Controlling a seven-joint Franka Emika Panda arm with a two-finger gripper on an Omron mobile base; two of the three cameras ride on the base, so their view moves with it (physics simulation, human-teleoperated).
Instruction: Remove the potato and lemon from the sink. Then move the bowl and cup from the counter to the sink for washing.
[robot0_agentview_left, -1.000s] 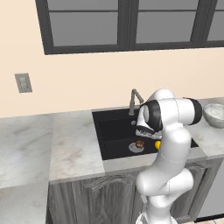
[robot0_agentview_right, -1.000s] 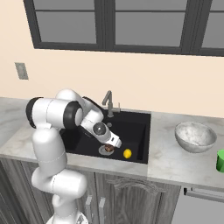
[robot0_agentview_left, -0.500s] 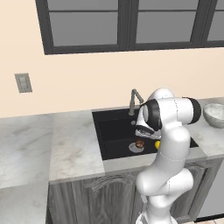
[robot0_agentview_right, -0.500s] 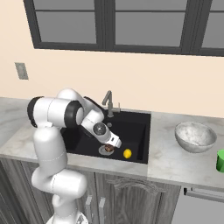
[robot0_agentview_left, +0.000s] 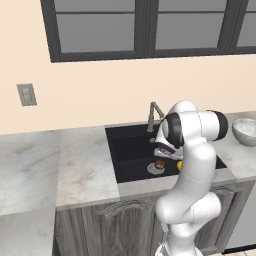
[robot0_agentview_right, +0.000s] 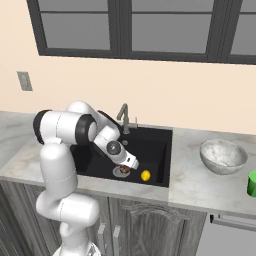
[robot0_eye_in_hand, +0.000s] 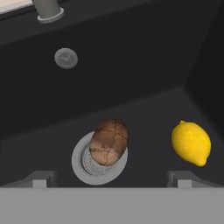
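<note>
The dark-brown potato (robot0_eye_in_hand: 109, 142) lies on the round grey drain (robot0_eye_in_hand: 81, 162) at the bottom of the black sink (robot0_eye_in_hand: 144, 57). To its right, apart from it, rests the yellow lemon (robot0_eye_in_hand: 190, 143). My gripper (robot0_eye_in_hand: 111, 178) hangs open well above the potato, with one fingertip on each side and nothing between them. The right base view shows the gripper (robot0_agentview_right: 128, 167) over the potato (robot0_agentview_right: 124, 171), with the lemon (robot0_agentview_right: 145, 175) beside it. On the counter to the right sit the marbled bowl (robot0_agentview_right: 223, 156) and the green cup (robot0_agentview_right: 252, 184).
The grey angled faucet (robot0_agentview_right: 123, 116) stands at the sink's back edge, behind my arm. A small round fitting (robot0_eye_in_hand: 66, 57) sits on the sink's back wall. Marble counter (robot0_agentview_left: 80, 165) stretches to the left of the basin. A wall outlet (robot0_agentview_left: 26, 94) is far left.
</note>
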